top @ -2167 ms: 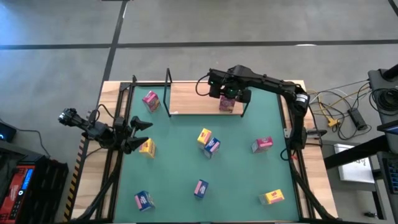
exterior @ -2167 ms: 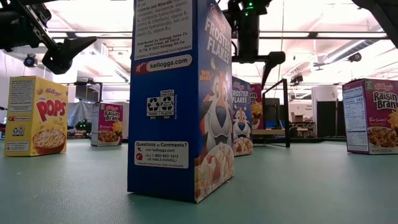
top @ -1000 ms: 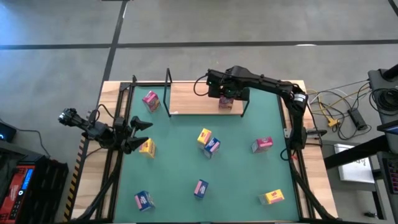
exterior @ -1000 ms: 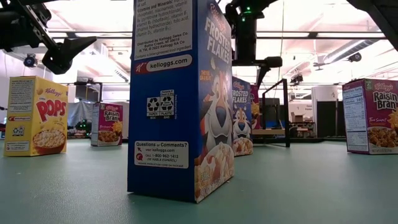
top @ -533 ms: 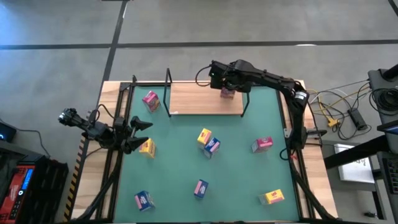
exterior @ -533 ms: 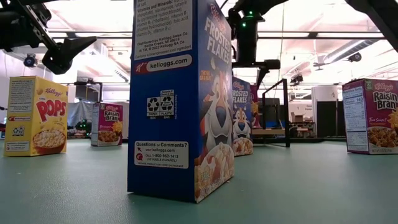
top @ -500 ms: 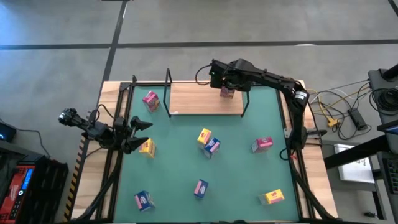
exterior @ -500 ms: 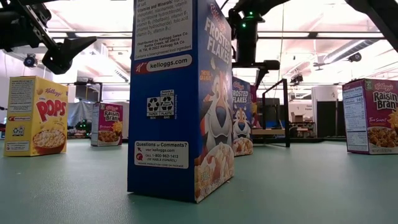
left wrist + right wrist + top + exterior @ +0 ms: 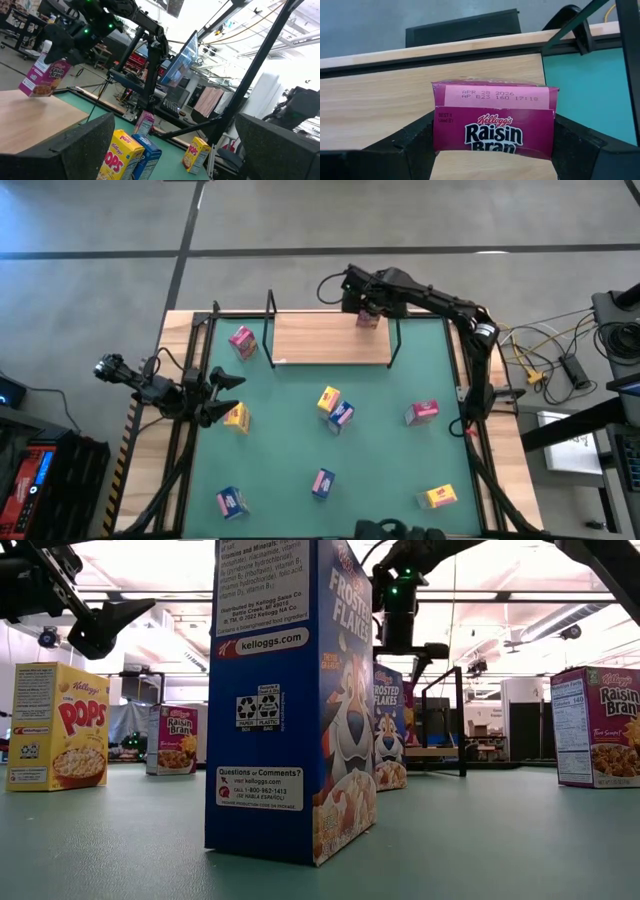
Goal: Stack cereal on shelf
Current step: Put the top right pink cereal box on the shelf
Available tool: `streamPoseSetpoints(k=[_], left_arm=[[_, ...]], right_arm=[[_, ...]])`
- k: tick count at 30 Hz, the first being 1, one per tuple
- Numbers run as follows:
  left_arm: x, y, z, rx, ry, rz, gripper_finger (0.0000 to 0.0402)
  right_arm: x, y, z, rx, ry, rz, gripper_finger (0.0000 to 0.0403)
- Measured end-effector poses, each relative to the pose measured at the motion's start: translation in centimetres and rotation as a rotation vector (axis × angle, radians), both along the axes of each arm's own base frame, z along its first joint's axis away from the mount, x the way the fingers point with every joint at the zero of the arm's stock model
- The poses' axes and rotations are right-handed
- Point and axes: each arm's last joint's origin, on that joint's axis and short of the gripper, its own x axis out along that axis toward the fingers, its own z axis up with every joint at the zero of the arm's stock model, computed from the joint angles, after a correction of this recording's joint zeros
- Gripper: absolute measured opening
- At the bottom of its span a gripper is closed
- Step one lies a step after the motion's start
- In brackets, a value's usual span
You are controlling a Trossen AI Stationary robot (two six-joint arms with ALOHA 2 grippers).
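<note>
right gripper (image 9: pixel 366 308) over far right corner of shelf (image 9: pixel 320 340), dark fingers pinching magenta cardboard raisin bran box (image 9: pixel 494 131) by its sides; box stands upright on board. shelf: flat pale wood board, visible grain, thin black metal uprights. left gripper (image 9: pixel 222 395) at left edge of green mat (image 9: pixel 380 470), fingers spread wide, nothing between, just beside yellow box (image 9: pixel 237 417). another magenta box (image 9: pixel 241 341) upright left of shelf. remaining small rectangular printed boxes scattered on smooth mat: yellow-blue pair (image 9: pixel 334 407) mid-mat.
</note>
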Motion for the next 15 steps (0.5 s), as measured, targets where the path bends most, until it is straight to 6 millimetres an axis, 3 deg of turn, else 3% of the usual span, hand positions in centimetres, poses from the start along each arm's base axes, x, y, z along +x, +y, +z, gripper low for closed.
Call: streamPoseSetpoints(k=[15], left_arm=[[0.00, 0.00, 0.00, 0.000, 0.000, 0.000, 0.0398]], right_arm=[[0.10, -0.78, -0.39, -0.031, -0.013, 0.039, 0.0299]])
